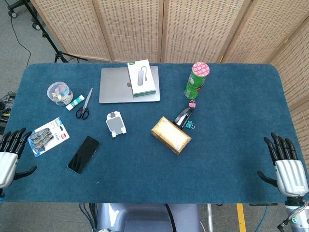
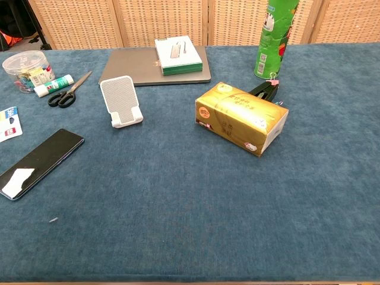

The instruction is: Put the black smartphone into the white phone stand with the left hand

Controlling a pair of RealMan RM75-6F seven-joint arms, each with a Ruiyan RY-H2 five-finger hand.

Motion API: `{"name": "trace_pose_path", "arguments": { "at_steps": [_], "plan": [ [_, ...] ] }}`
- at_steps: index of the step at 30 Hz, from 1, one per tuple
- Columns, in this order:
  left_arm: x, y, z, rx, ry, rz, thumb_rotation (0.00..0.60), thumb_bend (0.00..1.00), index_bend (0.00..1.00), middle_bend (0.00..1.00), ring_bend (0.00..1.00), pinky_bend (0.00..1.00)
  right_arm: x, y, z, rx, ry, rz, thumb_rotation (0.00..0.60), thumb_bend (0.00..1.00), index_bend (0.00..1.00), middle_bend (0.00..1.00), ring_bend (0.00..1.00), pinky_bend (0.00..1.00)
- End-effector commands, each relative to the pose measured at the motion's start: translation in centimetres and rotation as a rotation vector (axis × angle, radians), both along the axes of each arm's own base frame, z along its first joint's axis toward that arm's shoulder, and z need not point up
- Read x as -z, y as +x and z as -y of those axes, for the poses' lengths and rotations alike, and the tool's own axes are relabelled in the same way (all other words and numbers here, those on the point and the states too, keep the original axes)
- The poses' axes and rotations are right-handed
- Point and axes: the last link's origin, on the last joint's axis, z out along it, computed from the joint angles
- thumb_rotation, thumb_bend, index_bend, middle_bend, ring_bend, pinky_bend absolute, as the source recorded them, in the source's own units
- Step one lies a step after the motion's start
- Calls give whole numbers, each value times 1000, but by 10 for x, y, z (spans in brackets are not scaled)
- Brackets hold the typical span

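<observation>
Black glass smartphone (image 1: pixel 84 154), flat at seven o'clock from the white phone stand (image 1: pixel 116 124): judged thin, rigid, slippery; best grasped across its long edges. Left hand (image 1: pixel 9 153) and right hand (image 1: pixel 287 166) rest with fingers spread, holding nothing.

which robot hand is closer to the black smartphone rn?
Left. The left robot hand sits open at the table edge just left of the black smartphone; the right robot hand is far across the table.

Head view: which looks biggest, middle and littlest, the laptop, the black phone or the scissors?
1. The grey laptop looks biggest by far.
2. The black smartphone comes next.
3. The scissors look littlest, thin and about as long as the phone, so that gap is small.
</observation>
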Motion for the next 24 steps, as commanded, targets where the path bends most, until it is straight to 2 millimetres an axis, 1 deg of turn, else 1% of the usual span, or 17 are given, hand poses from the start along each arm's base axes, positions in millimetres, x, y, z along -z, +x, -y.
{"name": "trace_pose_path", "arguments": {
  "at_steps": [1,6,10,13,16,24],
  "plan": [
    [0,0,0,-2,-1,0,600,0,0,0,0,0,1,0,0,1,3,0,600,0,0,0,0,0],
    [1,-1,-1,-4,-1,-2,600,0,0,0,0,0,0,0,-1,-3,2,3,600,0,0,0,0,0],
    [5,-6,-7,-21,-7,-17,600,0,0,0,0,0,0,1,-1,-4,2,8,600,0,0,0,0,0],
    [17,-12,-21,-32,-34,-14,600,0,0,0,0,0,1,1,-1,-3,6,13,600,0,0,0,0,0],
    [32,-22,-38,-33,-78,34,600,0,0,0,0,0,0,1,-1,1,6,20,600,0,0,0,0,0],
    [56,-34,-53,-55,-133,47,600,0,0,0,0,0,-3,0,0,7,2,31,600,0,0,0,0,0]
  ]
}}
